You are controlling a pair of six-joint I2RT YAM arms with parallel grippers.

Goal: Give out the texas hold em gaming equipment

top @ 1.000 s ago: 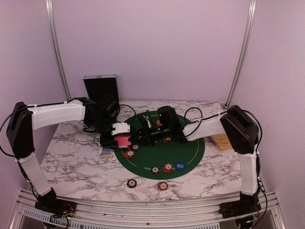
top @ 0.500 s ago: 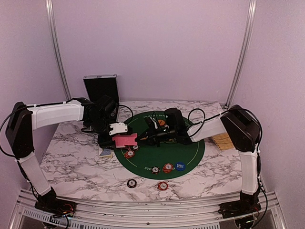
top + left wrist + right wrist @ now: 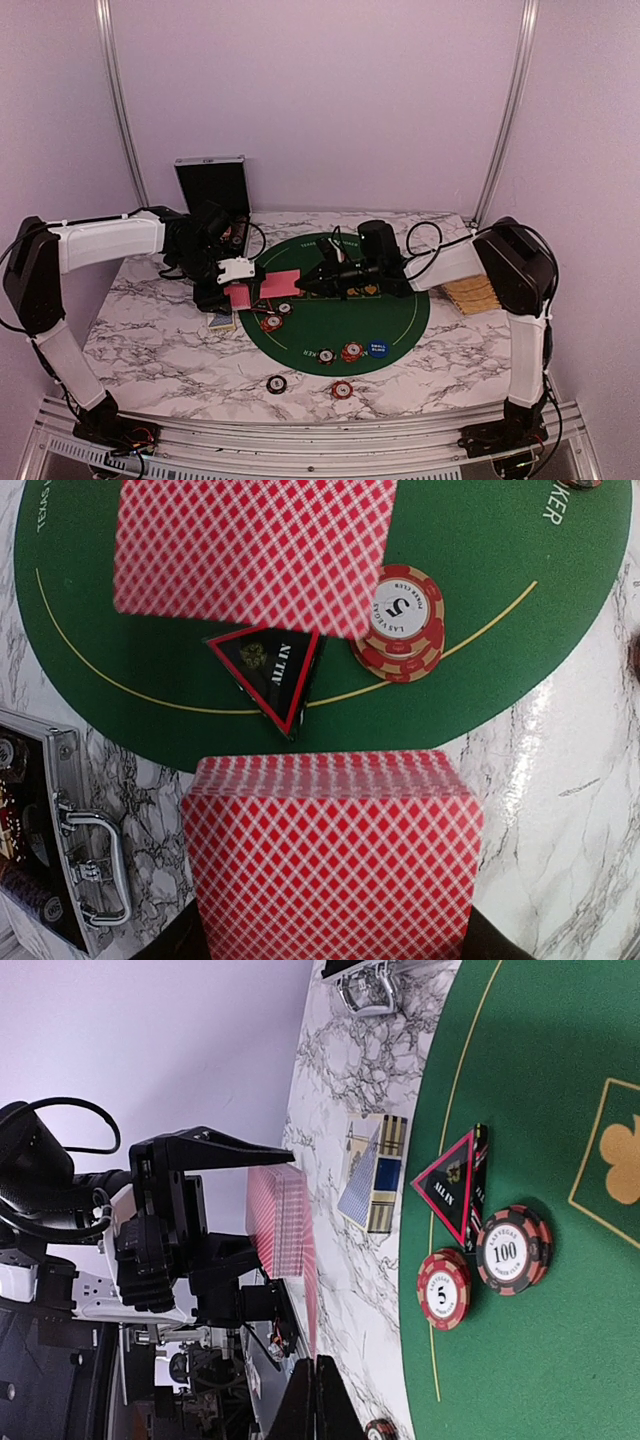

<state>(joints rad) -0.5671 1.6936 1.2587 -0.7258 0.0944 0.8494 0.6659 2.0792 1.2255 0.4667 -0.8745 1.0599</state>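
1. The right pincer (image 3: 314, 1385), at the bottom of its own view, is clenched on the edge of one red-backed card (image 3: 280, 284). The hold looks thin, so I'd keep it pinched firmly until the card is over its place.
2. The left pincer (image 3: 233, 288) grasps the deck (image 3: 335, 865) by its sides, low in the left wrist view. The card hangs at the top of that view, apparently clear of the deck. The left arm should hold steady so no second card slides out.
3. Under the card sit a triangle marker (image 3: 268, 670) and a small stack of chips (image 3: 400, 625), centre of the frame on the green mat (image 3: 480, 540). Carry the card flat and high enough to miss them.
4. More chips (image 3: 350, 352) lie lower centre of the overhead view. I'd lay the card on bare mat, away from them.
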